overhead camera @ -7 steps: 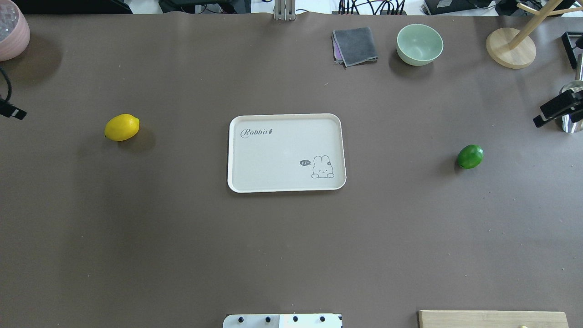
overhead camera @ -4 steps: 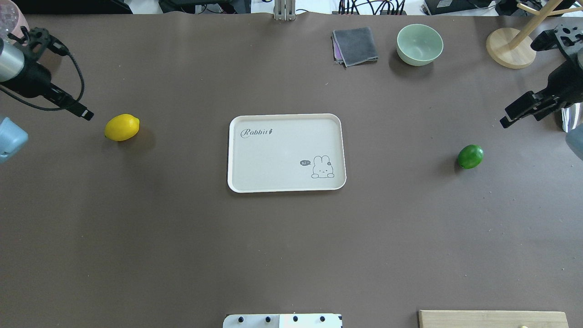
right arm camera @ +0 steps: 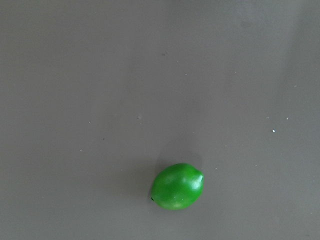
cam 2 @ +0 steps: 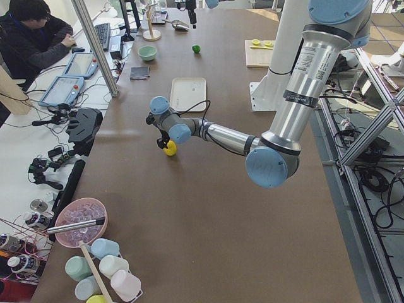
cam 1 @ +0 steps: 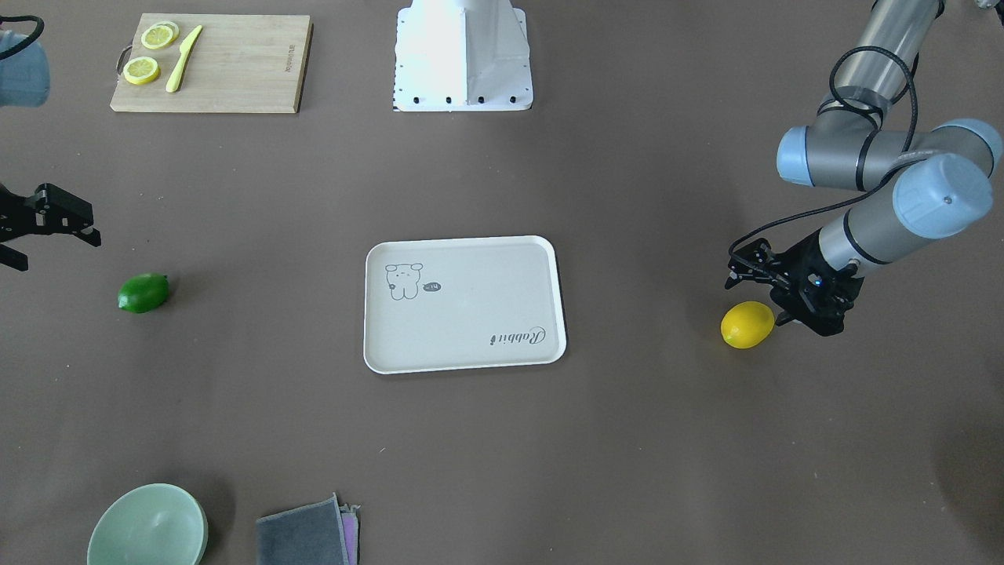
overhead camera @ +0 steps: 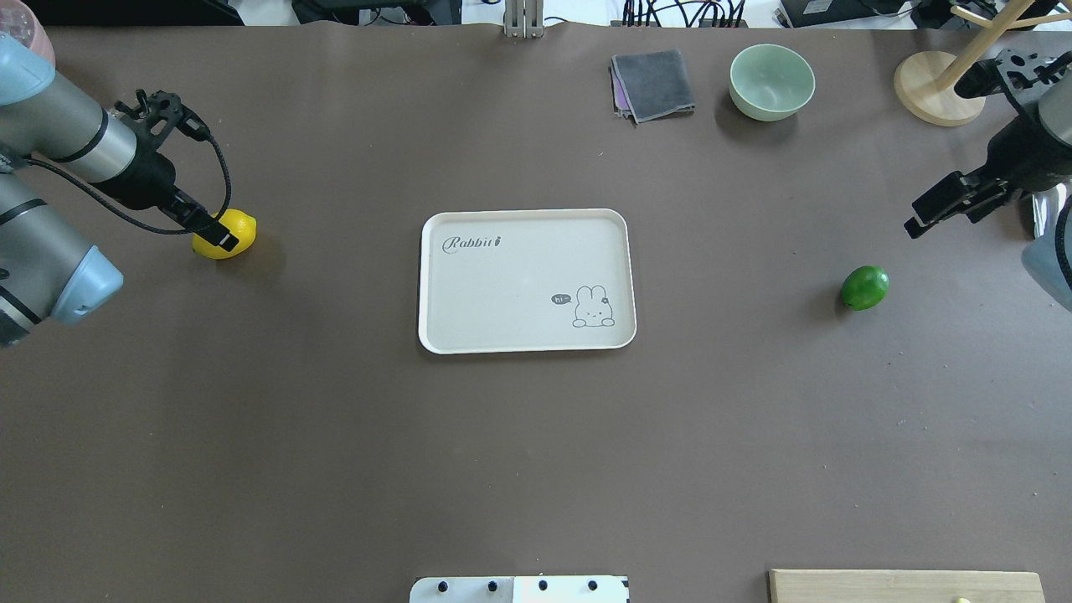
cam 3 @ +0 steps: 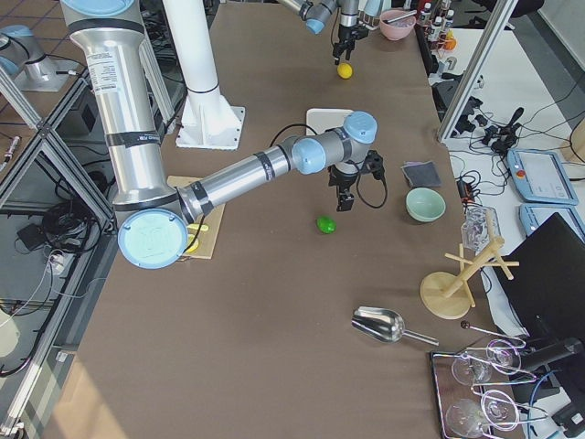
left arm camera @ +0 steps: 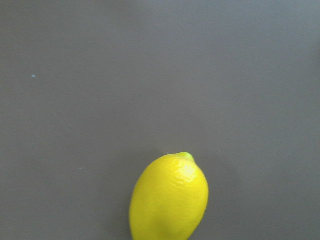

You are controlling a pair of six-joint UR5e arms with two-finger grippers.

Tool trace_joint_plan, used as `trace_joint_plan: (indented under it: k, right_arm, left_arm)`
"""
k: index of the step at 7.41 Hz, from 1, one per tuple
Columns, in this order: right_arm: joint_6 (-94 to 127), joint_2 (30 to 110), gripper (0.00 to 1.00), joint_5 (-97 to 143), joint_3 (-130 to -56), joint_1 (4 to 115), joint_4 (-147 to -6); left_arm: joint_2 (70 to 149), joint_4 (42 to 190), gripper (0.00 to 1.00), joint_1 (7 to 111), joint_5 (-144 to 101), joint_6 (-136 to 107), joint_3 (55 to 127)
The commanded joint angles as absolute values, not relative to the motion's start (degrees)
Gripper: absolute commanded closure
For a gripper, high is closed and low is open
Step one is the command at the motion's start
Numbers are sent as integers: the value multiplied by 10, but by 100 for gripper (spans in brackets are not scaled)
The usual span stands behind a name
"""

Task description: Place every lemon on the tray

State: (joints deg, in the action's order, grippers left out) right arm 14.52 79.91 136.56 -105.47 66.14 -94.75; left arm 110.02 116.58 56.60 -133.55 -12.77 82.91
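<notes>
The yellow lemon [overhead camera: 234, 228] lies on the table left of the tray [overhead camera: 502, 276]; it also shows in the front view [cam 1: 747, 324] and fills the bottom of the left wrist view [left arm camera: 170, 197]. My left gripper [overhead camera: 219, 239] hangs open just over it, one finger beside it, not gripping. The dark green lemon [overhead camera: 864, 287] lies right of the tray and shows in the right wrist view [right arm camera: 178, 186]. My right gripper [overhead camera: 917, 222] is open, raised, a little beyond and to the right of it. The tray holds nothing.
A green bowl [overhead camera: 771, 79], a folded grey cloth [overhead camera: 653, 84] and a wooden stand [overhead camera: 938, 88] sit along the far edge. A cutting board [cam 1: 235, 63] with lemon slices and a knife lies near the robot base [cam 1: 463, 55]. A metal scoop [cam 3: 384, 322] lies at the right end.
Both arms have come in from the table's sides. The left gripper has moved right, over the yellow lemon. The right gripper has moved a little left, toward the green one. Neither lemon has moved.
</notes>
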Motion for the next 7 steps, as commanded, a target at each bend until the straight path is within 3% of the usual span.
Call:
trace_joint_plan:
  k: [1, 7]
  right_arm:
    - [146, 799, 0, 1354, -1056, 657, -947]
    - [166, 797, 0, 1340, -1057, 646, -947]
  left_arm:
    - [1115, 1171, 2, 564, -1300, -127, 813]
    - [1109, 1172, 2, 535, -1265, -127, 799]
